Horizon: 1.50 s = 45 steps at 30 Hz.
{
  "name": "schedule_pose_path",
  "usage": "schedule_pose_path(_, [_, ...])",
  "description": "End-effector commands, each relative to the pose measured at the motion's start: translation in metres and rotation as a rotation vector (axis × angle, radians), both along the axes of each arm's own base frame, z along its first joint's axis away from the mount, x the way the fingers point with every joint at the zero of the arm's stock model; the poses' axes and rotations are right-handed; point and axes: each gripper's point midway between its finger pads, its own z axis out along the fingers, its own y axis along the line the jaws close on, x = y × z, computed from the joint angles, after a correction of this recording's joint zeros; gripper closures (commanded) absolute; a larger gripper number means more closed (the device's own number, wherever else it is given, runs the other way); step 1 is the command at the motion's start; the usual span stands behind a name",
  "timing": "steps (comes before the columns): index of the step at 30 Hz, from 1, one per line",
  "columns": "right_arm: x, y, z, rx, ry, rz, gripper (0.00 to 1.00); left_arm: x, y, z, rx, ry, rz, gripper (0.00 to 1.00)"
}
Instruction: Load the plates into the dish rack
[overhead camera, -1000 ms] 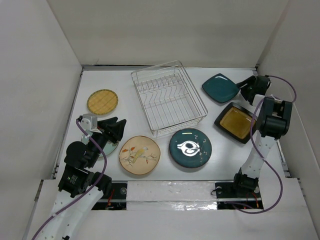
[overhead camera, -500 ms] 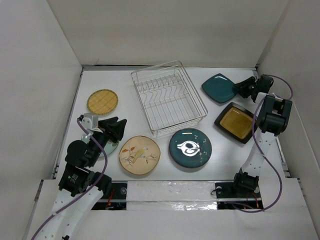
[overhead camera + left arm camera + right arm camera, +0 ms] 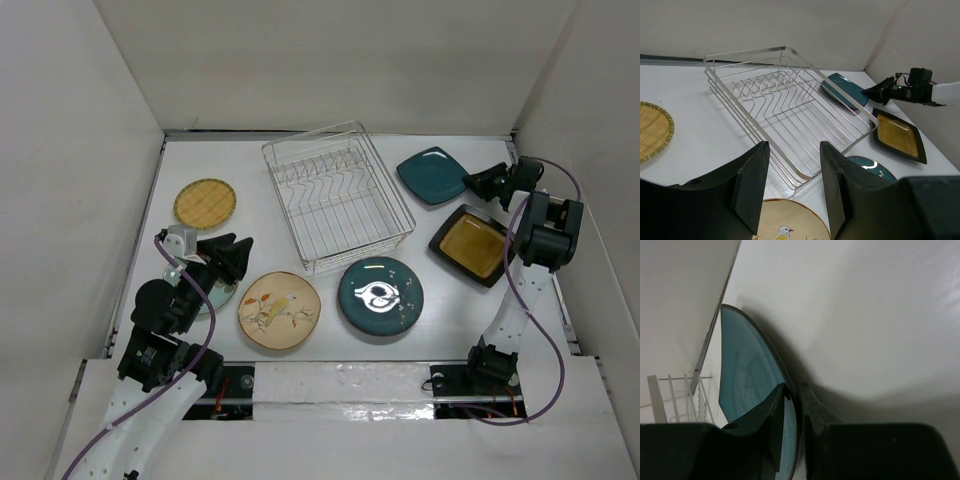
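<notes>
The silver wire dish rack (image 3: 338,195) stands empty at centre back; it also shows in the left wrist view (image 3: 785,100). My right gripper (image 3: 472,182) is shut on the right edge of the teal square plate (image 3: 430,173), which is tilted up off the table (image 3: 747,375). The amber black-rimmed square plate (image 3: 472,245), dark teal round plate (image 3: 380,296), cream floral plate (image 3: 279,311) and yellow checked plate (image 3: 205,203) lie flat. My left gripper (image 3: 232,262) is open and empty above the pale green plate (image 3: 222,296), which it mostly hides.
White walls enclose the table on the left, back and right. The right arm stretches along the right wall beside the amber plate. The left arm rises from the near left corner.
My right gripper has reached left and closed on the teal square plate's edge; the plate has shifted slightly left and tipped up. The left arm has not moved.
</notes>
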Motion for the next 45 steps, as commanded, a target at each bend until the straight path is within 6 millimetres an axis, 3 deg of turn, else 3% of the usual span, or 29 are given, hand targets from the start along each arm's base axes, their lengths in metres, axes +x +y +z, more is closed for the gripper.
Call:
schedule_pose_path(1, [0.001,0.001,0.017,0.013,-0.070,-0.040,0.97,0.003,0.004,0.015,-0.009,-0.044,0.023,0.59])
schedule_pose_path(4, [0.002,0.003,0.037,0.037,-0.159,-0.052,1.00,0.005,0.002,0.010,0.003,-0.023,0.017,0.59])
schedule_pose_path(8, [0.001,-0.002,0.090,-0.007,-0.350,-0.101,1.00,0.006,0.003,0.010,0.002,-0.021,0.026,0.59])
schedule_pose_path(9, [-0.004,-0.003,0.092,-0.007,-0.363,-0.123,1.00,0.006,0.003,0.010,0.000,-0.023,0.027,0.59])
schedule_pose_path(11, [-0.007,-0.004,0.128,-0.028,-0.457,-0.134,1.00,0.006,0.003,0.010,0.000,-0.023,0.027,0.59])
schedule_pose_path(14, [-0.016,-0.009,0.163,-0.022,-0.541,-0.167,1.00,0.007,0.002,0.009,0.003,-0.018,0.023,0.59])
schedule_pose_path(23, [-0.040,-0.008,0.221,0.006,-0.677,-0.230,1.00,0.007,0.003,0.010,-0.001,-0.021,0.029,0.59])
schedule_pose_path(30, [-0.050,0.041,0.301,-0.026,-0.823,-0.149,1.00,0.008,0.003,0.008,0.001,-0.014,0.029,0.59])
schedule_pose_path(31, [-0.052,0.059,0.316,-0.034,-0.846,-0.123,1.00,0.007,0.003,0.008,0.001,-0.014,0.030,0.59])
schedule_pose_path(33, [-0.046,0.070,0.322,-0.100,-0.833,-0.122,1.00,0.007,0.003,0.009,0.000,-0.016,0.032,0.59])
schedule_pose_path(34, [-0.044,0.088,0.337,-0.116,-0.857,-0.098,1.00,0.007,0.003,0.009,-0.001,-0.016,0.032,0.59])
schedule_pose_path(36, [-0.039,0.099,0.343,-0.177,-0.845,-0.100,1.00,0.007,0.003,0.009,-0.001,-0.016,0.032,0.59])
schedule_pose_path(37, [-0.039,0.106,0.356,-0.192,-0.866,-0.099,1.00,0.007,0.003,0.009,0.000,-0.016,0.030,0.59])
schedule_pose_path(38, [-0.036,0.121,0.354,-0.203,-0.853,-0.080,1.00,0.007,0.003,0.009,-0.002,-0.019,0.030,0.59])
schedule_pose_path(40, [-0.029,0.128,0.359,-0.275,-0.847,-0.095,1.00,0.006,0.004,0.010,0.000,-0.022,0.030,0.59])
schedule_pose_path(43, [-0.017,0.156,0.373,-0.349,-0.851,-0.066,1.00,0.006,0.004,0.009,-0.001,-0.021,0.032,0.59])
schedule_pose_path(45, [-0.011,0.162,0.376,-0.409,-0.849,-0.075,1.00,0.006,0.004,0.009,-0.002,-0.022,0.032,0.59])
